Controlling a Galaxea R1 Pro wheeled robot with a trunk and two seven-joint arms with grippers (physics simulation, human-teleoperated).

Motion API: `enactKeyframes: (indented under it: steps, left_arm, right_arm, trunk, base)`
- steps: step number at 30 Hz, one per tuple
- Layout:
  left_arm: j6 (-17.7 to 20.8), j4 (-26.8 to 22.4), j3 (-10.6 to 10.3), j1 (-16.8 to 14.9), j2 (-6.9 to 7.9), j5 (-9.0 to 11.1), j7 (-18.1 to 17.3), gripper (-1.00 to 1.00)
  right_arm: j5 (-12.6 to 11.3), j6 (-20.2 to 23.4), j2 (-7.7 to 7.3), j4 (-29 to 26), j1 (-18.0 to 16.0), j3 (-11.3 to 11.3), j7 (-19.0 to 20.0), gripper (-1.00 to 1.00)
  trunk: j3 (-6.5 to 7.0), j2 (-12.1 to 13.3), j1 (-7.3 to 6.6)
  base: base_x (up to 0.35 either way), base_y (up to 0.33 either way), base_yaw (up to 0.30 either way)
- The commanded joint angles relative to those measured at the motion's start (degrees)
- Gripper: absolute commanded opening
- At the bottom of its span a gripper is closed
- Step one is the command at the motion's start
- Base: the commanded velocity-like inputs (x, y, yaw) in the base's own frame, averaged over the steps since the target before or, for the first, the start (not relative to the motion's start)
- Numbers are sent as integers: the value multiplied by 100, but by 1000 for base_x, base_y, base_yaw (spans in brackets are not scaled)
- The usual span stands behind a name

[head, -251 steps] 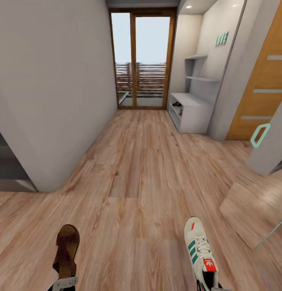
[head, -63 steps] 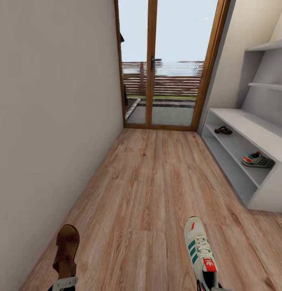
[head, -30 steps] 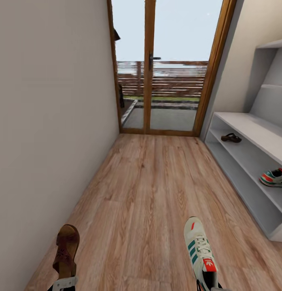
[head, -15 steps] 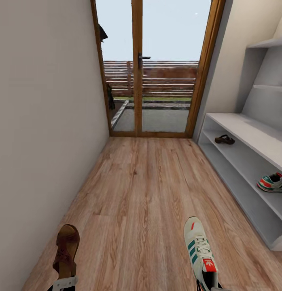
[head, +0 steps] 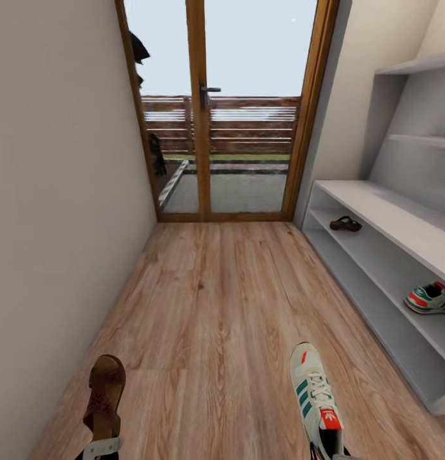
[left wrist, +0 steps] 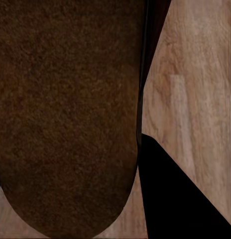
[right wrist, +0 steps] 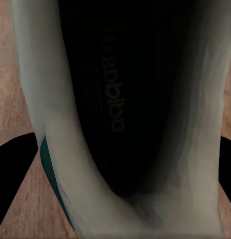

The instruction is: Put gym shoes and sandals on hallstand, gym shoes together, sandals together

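Note:
A dark brown sandal (head: 105,395) hangs low over the corridor floor (head: 222,306) at the near left, my left gripper (head: 102,447) shut on its heel end. Its brown insole (left wrist: 65,114) looms close in the left wrist view. At the near right my right gripper (head: 334,451) is shut on a cream gym shoe (head: 316,396) with green stripes; the right wrist view looks into the shoe's dark opening (right wrist: 120,99). The pale grey hallstand (head: 382,203) runs along the right wall. On its upper open tier lie a second sandal (head: 345,223) at the far end and a second gym shoe (head: 429,298) nearer me, well apart.
A wood-framed glass door (head: 203,128) closes the corridor's far end. A plain wall (head: 56,191) runs close along the left. Two grey wall shelves (head: 414,102) step up above the hallstand. Wood flooring stretches between the wall and the hallstand.
The camera has moved on down the corridor and turned; the door and hallstand have shifted in the picture. Both held shoes stay at the same spot in the view.

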Motion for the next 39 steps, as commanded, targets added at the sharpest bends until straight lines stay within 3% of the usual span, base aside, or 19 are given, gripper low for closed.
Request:
enactKeyframes:
  steps: [1, 39]
  left_arm:
    - [-24, 0, 51, -4, -4, -76, -27, -100]
    - [-24, 0, 51, -4, -4, -71, -27, -100]
  right_arm:
    - [-30, -15, -5, 4, -5, 47, -33, -100]
    - [-31, -20, -12, 4, -5, 42, -41, -100]
  trunk:
    - [-5, -2, 2]
    - [1, -2, 2]
  base:
    - [339, 0, -279]
    - [339, 8, -28]
